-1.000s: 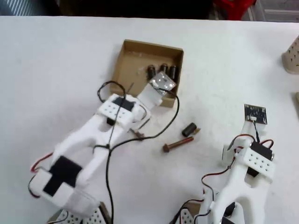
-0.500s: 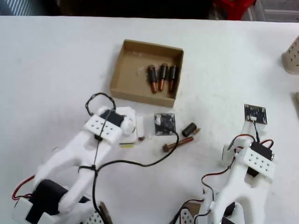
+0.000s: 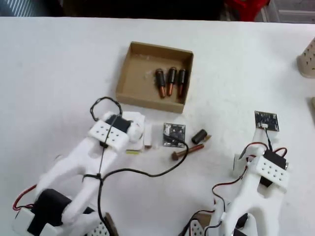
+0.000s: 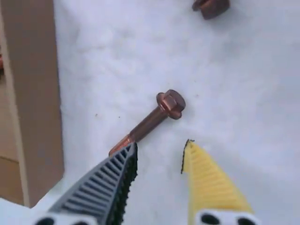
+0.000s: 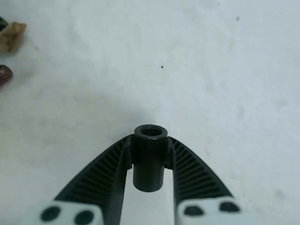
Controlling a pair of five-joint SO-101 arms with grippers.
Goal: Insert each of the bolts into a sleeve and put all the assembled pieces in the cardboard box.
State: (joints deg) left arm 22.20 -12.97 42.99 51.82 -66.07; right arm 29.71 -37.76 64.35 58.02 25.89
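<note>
L hand [image 4: 159, 152] open by the near side of the cardboard box [image 3: 129, 81], loose bolt [image 4: 154, 117] on table [image 3: 59, 59] just past its tips. 3 assembled pcs [image 3: 170, 81] inside box. Spare sleeve [image 3: 199, 136] near bolt. R hand [image 5: 150, 140], well right of box, clamps a black sleeve [image 5: 150, 161] upright.
</note>
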